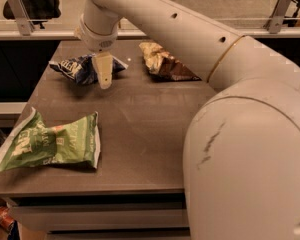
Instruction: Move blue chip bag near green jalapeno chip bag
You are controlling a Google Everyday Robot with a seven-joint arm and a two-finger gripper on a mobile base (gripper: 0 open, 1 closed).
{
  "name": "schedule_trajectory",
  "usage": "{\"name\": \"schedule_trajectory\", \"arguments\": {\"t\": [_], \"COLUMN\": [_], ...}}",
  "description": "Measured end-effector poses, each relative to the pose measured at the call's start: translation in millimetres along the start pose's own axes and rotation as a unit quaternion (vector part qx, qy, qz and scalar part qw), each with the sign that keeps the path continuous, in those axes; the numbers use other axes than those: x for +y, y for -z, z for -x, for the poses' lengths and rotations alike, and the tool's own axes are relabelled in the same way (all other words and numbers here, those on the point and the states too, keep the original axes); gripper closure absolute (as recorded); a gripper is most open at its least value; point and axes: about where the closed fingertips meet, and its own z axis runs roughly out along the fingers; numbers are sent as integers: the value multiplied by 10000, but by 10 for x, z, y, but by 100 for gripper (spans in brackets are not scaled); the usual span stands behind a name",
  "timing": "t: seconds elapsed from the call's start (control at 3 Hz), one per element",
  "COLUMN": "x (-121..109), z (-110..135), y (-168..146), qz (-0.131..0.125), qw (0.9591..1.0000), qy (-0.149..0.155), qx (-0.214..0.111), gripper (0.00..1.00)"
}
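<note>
The blue chip bag (79, 67) lies at the far left of the dark table (150, 129). It is crumpled, with white lettering. My gripper (104, 75) hangs from the white arm and points down at the bag's right end, partly covering it. I cannot tell whether it touches the bag. The green jalapeno chip bag (52, 143) lies flat at the near left corner of the table, well apart from the blue bag.
A brown-and-tan bag (166, 62) lies at the far middle of the table, right of the gripper. My arm's large white body (250, 149) fills the right side of the view. A rail with posts (20, 6) runs behind the table.
</note>
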Motion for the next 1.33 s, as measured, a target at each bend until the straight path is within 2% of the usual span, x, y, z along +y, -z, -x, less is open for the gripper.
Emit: {"name": "schedule_trajectory", "arguments": {"t": [0.33, 0.67, 1.33], "x": [-39, -71, -109], "z": [-8, -66, -217], "y": [-122, -160, 33], "qz": [66, 83, -85], "qw": [9999, 9999, 9999], "qy": [5, -8, -55], "qx": [-76, -82, 104], "gripper": [16, 40, 87]}}
